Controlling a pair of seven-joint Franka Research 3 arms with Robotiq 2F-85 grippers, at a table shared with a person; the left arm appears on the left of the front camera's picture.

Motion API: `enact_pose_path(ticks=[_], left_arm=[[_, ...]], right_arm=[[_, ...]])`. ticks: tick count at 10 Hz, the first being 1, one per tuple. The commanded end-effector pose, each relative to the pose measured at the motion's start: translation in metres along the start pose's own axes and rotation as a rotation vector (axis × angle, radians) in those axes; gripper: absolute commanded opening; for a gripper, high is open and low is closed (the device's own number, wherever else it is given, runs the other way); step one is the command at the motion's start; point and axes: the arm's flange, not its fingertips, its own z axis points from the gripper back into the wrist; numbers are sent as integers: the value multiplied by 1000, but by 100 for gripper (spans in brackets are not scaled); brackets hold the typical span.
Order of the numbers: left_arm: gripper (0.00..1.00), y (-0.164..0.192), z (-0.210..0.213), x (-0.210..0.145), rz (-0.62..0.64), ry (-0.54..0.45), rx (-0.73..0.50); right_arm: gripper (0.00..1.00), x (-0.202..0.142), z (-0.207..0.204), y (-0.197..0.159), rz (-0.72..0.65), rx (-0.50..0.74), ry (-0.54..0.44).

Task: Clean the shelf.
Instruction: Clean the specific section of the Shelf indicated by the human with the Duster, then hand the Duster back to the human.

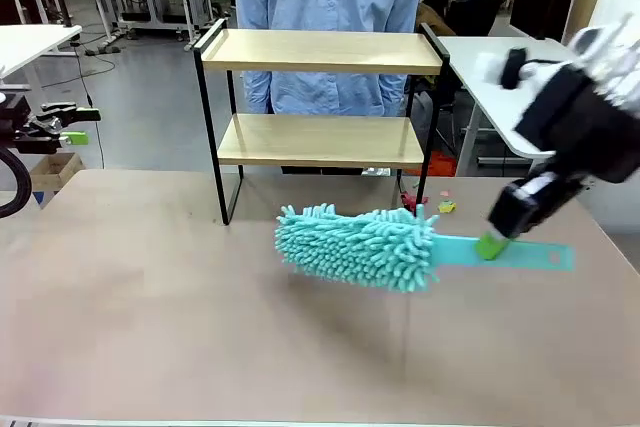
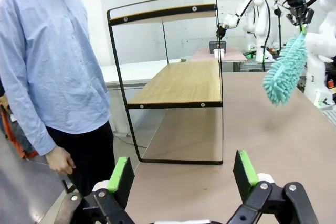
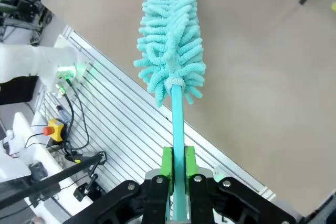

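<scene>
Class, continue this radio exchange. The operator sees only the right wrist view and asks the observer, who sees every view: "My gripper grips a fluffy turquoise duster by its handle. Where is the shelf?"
Observer: The two-tier shelf of light wooden boards on a black metal frame stands at the far side of the table, beyond the fluffy turquoise duster.
Operator: Is the duster touching it?
Observer: No. The right gripper holds it in the air, apart from the shelf.
Operator: And the left gripper?
Observer: The left gripper is open and holds nothing.
</scene>
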Motion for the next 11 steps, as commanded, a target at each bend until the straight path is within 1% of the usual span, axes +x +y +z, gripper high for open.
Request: enact_pose_path(ticks=[1,2,3,4,11], left_arm=[[100,-1,-1,2,-9,0,-1],[100,-1,-1,2,-9,0,-1],[100,-1,-1,2,-9,0,-1],[100,-1,-1,2,-9,0,-1],[100,-1,-1,2,-9,0,-1]], right_arm=[[12,-21,6,-10,23,10,-41],[12,-28,8,-13,39,11,-47],[12,-27,10,-15,45,8,-81],[12,-22,14,-4,2,-13,-29],[12,-22,14,-4,2,-13,-29]])
